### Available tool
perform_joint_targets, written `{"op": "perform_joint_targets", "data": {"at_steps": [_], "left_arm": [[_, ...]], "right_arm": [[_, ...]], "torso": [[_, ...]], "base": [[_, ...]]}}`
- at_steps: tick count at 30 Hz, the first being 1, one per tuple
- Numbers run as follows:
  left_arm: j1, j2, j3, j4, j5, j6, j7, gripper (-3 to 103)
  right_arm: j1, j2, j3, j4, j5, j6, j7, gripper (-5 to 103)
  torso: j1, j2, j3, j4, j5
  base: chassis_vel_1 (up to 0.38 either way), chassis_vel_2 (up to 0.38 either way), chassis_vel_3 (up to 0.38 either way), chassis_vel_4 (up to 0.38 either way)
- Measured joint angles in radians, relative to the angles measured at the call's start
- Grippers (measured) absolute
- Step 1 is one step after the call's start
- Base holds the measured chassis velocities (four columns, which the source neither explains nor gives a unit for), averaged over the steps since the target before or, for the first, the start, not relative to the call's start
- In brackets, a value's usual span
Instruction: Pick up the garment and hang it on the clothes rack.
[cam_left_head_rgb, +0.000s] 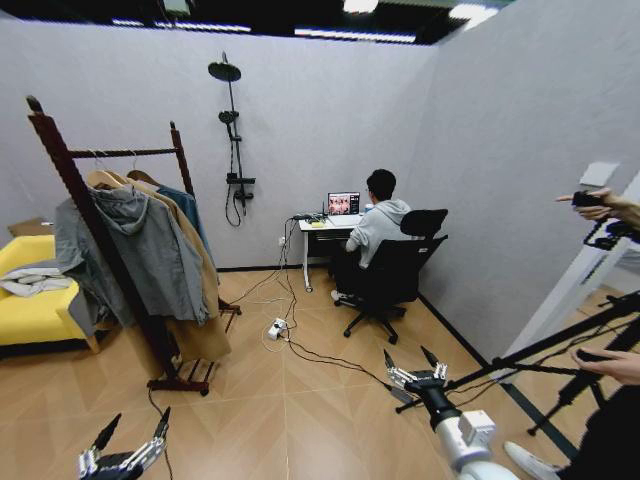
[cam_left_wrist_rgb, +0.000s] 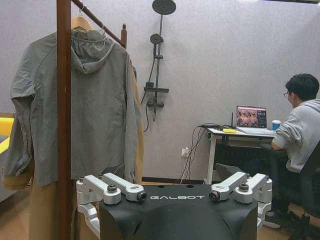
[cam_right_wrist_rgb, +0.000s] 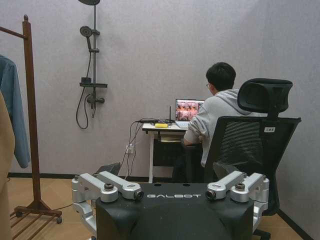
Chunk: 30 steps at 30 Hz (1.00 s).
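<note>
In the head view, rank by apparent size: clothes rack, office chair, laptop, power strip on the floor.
1. clothes rack
2. office chair
3. laptop
4. power strip
The laptop sits farther off than the strip, so those two look close.

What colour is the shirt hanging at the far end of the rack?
The garment is dark teal-blue, best seen in the right wrist view, beside the clothes rack post.

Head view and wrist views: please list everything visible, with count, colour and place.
clothes rack: 1, reddish-brown, left.
garment: 1, teal-blue, far end of rack.
grey hooded jacket: 1, near end of rack.
tan coat: 1, between them.
sofa: 1, yellow, far left.
shower set: 1, black, back wall.
desk: 1, white, with laptop.
office chair: 1, black, occupied.
left gripper: open, low left.
right gripper: open, low right.
</note>
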Motion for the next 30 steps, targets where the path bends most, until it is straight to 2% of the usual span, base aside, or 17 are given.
{"op": "perform_joint_targets", "data": {"at_steps": [30], "left_arm": [[0.000,0.000,0.000,0.000,0.000,0.000,0.000,100]], "right_arm": [[0.006,0.003,0.011,0.005,-0.009,-0.016,-0.010,100]], "torso": [[0.000,0.000,0.000,0.0000,0.0000]], "base": [[0.000,0.000,0.000,0.000]]}}
